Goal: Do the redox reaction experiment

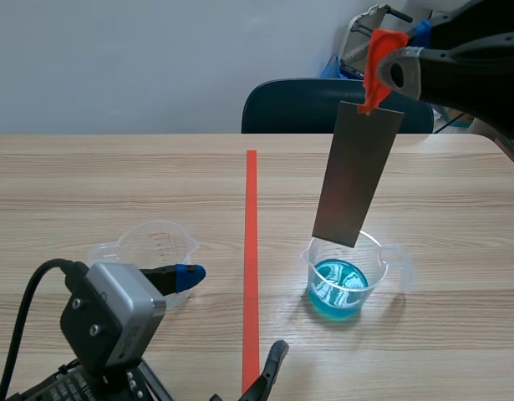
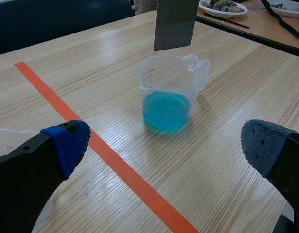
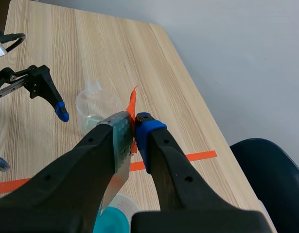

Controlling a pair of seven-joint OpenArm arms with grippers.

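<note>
The grey metal sheet [image 1: 357, 175] hangs slightly tilted over the beaker of blue liquid [image 1: 378, 267], its lower edge just above the rim, with bare tabletop [image 1: 114, 184] all round. It's flat and dull. The right gripper [image 3: 134, 124] is clenched on its orange tab [image 1: 378, 63]. The left gripper [image 2: 166, 143] gapes wide, holding nothing, beside the empty beaker [image 1: 152, 246].

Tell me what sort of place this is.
Likely a robotics lab or office staged for a simple chemistry trial: a wooden table marked with orange-red tape, a clear measuring cup of blue liquid, and a metal strip held above it by the right gripper.
</note>
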